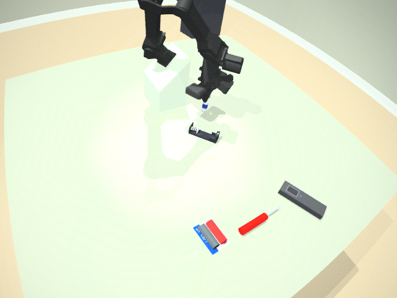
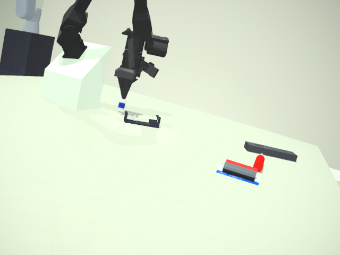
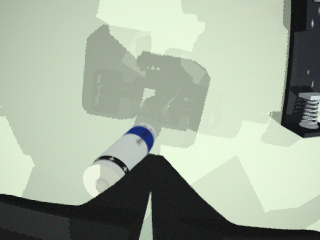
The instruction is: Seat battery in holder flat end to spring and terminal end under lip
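Note:
The battery [image 1: 204,106] [image 2: 121,105] [image 3: 122,152], white with a blue band, stands upright on the table beside the holder's spring end. Its terminal end is up, with the nub showing in the wrist view. The holder [image 1: 203,135] [image 2: 141,122] [image 3: 300,65] is black and empty and lies flat. Its spring [image 1: 194,128] [image 3: 309,114] is at the end nearer the battery and the lip is at the far end. My gripper [image 1: 205,100] [image 2: 124,97] [image 3: 154,162] is shut with nothing between its fingers. Its tips are low beside the battery's upper part, partly overlapping it; contact cannot be told.
A white block [image 1: 173,94] [image 2: 62,88] stands behind, under the arm's base. A dark box [image 1: 205,19] [image 2: 24,54] is farther back. A grey device [image 1: 304,200] [image 2: 270,151], a red screwdriver [image 1: 253,223] [image 2: 258,163] and a card [image 1: 213,251] [image 2: 237,178] with two cells lie far from the holder.

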`<move>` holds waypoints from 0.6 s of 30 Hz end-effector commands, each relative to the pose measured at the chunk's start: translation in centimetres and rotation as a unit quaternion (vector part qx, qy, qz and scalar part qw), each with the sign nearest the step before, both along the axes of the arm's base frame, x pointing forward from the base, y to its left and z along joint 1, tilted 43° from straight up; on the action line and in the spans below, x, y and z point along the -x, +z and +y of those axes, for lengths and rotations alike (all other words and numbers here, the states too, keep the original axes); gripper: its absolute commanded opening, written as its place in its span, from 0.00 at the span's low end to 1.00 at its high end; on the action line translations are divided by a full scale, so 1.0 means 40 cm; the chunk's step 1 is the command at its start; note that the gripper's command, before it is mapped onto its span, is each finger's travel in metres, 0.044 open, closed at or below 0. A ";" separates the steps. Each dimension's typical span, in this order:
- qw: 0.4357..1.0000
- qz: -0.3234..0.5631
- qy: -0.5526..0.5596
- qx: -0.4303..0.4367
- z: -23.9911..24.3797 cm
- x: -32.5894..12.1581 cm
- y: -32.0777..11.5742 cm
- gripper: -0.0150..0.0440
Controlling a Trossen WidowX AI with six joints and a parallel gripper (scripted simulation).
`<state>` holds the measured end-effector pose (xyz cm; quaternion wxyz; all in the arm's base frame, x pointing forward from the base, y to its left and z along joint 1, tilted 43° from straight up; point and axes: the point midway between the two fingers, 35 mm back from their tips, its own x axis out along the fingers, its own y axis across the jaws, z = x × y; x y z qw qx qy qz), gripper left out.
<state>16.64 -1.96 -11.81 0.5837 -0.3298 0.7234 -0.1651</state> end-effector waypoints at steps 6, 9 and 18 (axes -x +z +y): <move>1.000 0.002 -0.004 -0.001 0.026 0.013 -0.025 0.25; 1.000 0.002 -0.004 -0.001 0.034 0.018 -0.033 0.25; 1.000 0.002 -0.005 0.001 0.056 0.032 -0.053 0.25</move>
